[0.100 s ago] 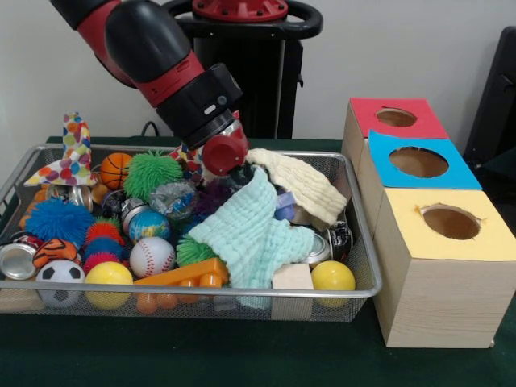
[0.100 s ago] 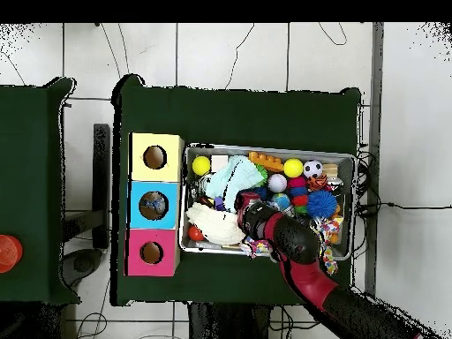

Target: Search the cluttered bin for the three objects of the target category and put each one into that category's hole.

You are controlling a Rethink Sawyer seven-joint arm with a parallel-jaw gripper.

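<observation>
Reaching down into the wire bin (image 1: 355, 266), the red and black arm (image 1: 161, 60) has its pincer (image 1: 224, 155) buried among the clutter at the back middle, right where a mint-green cloth (image 1: 250, 234) bunches up; I cannot tell whether the pincer is wide, narrow or holding anything, since its red end hides the tips. A cream knitted cloth (image 1: 302, 185) drapes over the bin's back right side, just beside the green one. The green cloth spreads across the middle of the bin, partly over a wooden block (image 1: 292, 278) and beside a yellow ball (image 1: 332, 276) at the front right corner.

Left of the cloths the bin is packed with balls: a baseball (image 1: 151, 256), a globe-printed ball (image 1: 149, 226), a soccer ball (image 1: 60, 274), another yellow ball (image 1: 108, 274), a small basketball (image 1: 115, 169), a spiky green ball (image 1: 151, 173) and a spiky blue one (image 1: 58, 219). An orange plastic piece (image 1: 181, 274) lies along the front rim. A spotted cloth (image 1: 71, 157) stands up in the back left corner.

Right beside the bin stand three wooden boxes in a row, each with a round hole on top: a yellow-topped box (image 1: 451, 234) nearest the front, a blue-topped box (image 1: 419, 161) in the middle and a red-topped box (image 1: 395, 117) behind. All rest on the dark green counter (image 1: 242, 355). No writing or brand is legible on anything.
</observation>
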